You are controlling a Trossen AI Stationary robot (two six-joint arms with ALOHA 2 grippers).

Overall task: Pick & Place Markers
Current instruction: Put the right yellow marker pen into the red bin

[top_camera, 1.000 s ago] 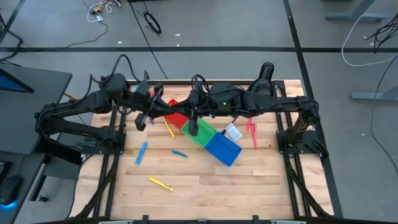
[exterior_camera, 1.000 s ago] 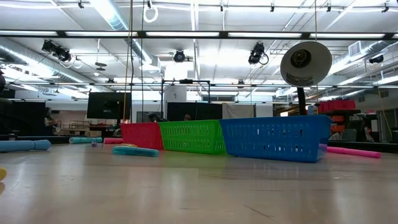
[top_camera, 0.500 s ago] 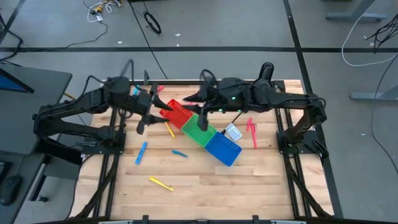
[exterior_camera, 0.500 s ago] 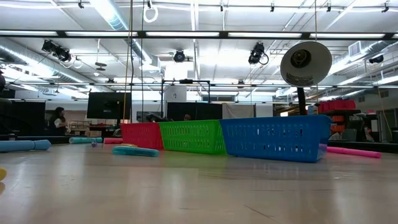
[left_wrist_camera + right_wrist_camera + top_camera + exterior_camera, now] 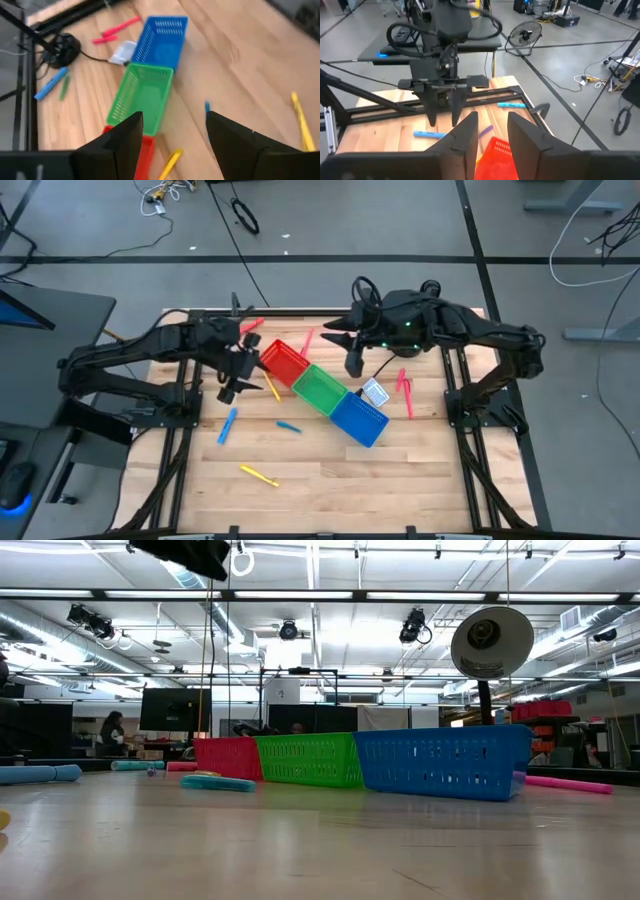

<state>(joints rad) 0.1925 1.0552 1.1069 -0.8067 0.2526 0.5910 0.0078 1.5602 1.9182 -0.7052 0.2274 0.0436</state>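
Worktop (image 5: 420, 490), front edge to back edge, as I see it from the console:

1. Yellow marker (image 5: 258, 475): lies flat near the front edge, left of centre, long axis running roughly along that edge with a slight slant. Bare wood extends from it to the front right corner, the widest free stretch.
2. Blue marker (image 5: 228, 426): toward the left edge, long axis steeply slanted from front to back.
3. Short blue marker (image 5: 288, 426): mid-worktop, nearly parallel to the front edge, just in front of the green bin (image 5: 318, 389).
4. Blue bin (image 5: 358, 418), green bin and red bin (image 5: 283, 361): touching in a diagonal row, red end toward the back left corner.
5. Yellow marker (image 5: 271, 387): slanted, just beside the red bin's front side.
6. Two pink markers (image 5: 406, 393): near the right edge, pointing front to back.
7. Left hand (image 5: 235, 380): above the worktop left of the red bin, fingers spread wide, holding nothing.
8. Right hand (image 5: 345, 350): above the worktop behind the green bin, fingers slightly parted, holding nothing.
9. Pink marker (image 5: 305, 342): behind the red bin, pointing toward the back edge.
10. Red marker (image 5: 250, 326): slanted, near the back edge, left of centre.
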